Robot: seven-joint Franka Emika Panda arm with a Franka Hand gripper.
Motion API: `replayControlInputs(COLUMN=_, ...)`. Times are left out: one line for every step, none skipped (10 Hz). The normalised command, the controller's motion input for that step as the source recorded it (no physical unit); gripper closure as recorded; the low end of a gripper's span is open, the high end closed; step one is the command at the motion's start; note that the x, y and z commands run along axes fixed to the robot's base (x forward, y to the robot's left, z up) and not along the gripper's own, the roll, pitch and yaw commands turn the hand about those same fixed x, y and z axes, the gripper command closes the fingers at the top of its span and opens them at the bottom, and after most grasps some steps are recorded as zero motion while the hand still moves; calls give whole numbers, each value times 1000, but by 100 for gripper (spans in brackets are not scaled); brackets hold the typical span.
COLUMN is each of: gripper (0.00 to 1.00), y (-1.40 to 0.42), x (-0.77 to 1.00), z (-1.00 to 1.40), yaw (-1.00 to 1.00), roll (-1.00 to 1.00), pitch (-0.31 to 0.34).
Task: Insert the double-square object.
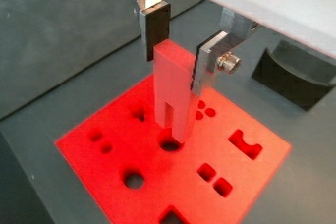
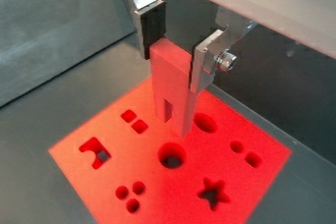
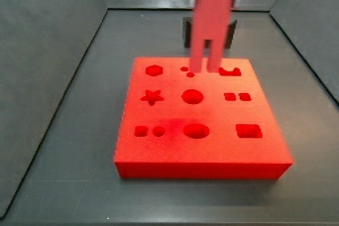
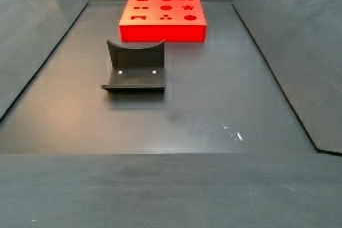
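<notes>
Claw [image 2: 175,41] clamped on upright double-square object [image 2: 171,83], prongs just above the red block [image 2: 171,164].

1 gripper [image 1: 182,53] above block, 2 fingers [image 2: 153,22] clamped on bar. 1 double-square object [image 3: 211,24], 2 prongs at lower end. 1 red block [image 3: 199,121] under it; 9 groups of shaped holes countable in side view, incl. 1 star, 1 hexagon. 1 dark curved holder [image 4: 135,67] on floor, near block.
</notes>
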Motion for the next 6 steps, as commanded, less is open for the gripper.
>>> replayControlInputs(gripper=100, y=0, x=1000, z=-97, yaw=89, roll=0, pitch=-54)
replayControlInputs(gripper=100, y=0, x=1000, z=-126, yaw=23, roll=99, pitch=-4)
replayControlInputs(gripper=100, y=0, x=1000, z=-191, yaw=0, roll=147, pitch=0)
replayControlInputs(gripper=100, y=23, x=1000, z=-260, yaw=0, roll=43, pitch=-3)
replayControlInputs(gripper=100, y=37, x=1000, z=-203, yaw=0, roll=0, pitch=-63)
replayControlInputs(gripper=100, y=0, x=1000, z=-149, yaw=0, roll=13, pitch=-54)
